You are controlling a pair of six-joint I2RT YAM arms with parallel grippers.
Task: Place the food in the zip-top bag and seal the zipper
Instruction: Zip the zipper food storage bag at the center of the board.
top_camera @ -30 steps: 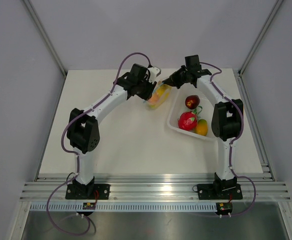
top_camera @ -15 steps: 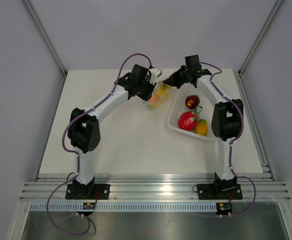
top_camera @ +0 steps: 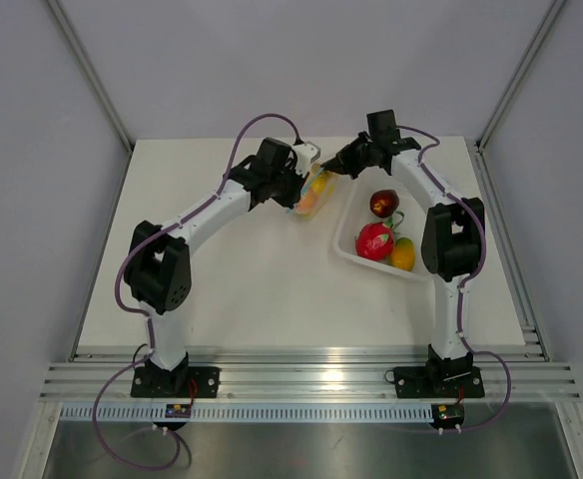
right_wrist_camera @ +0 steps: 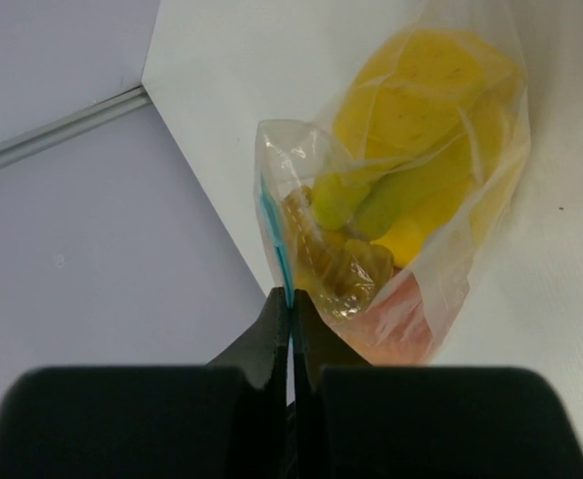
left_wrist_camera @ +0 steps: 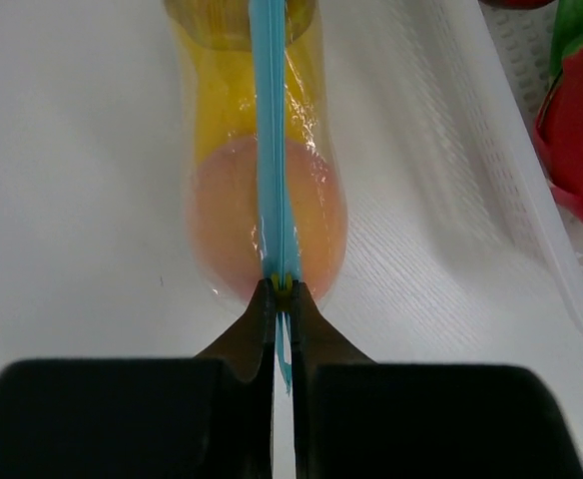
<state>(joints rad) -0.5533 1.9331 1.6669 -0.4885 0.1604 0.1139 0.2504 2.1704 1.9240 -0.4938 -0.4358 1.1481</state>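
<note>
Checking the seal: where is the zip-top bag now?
Top view: the zip-top bag is far-centre, its zipper pinched by the left gripper and right gripper, just left of the white tray.

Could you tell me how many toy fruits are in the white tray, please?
3: dark red fruit at the tray's far end, bright red fruit in the middle, orange-yellow fruit at the near end. The right arm may hide more.
</note>
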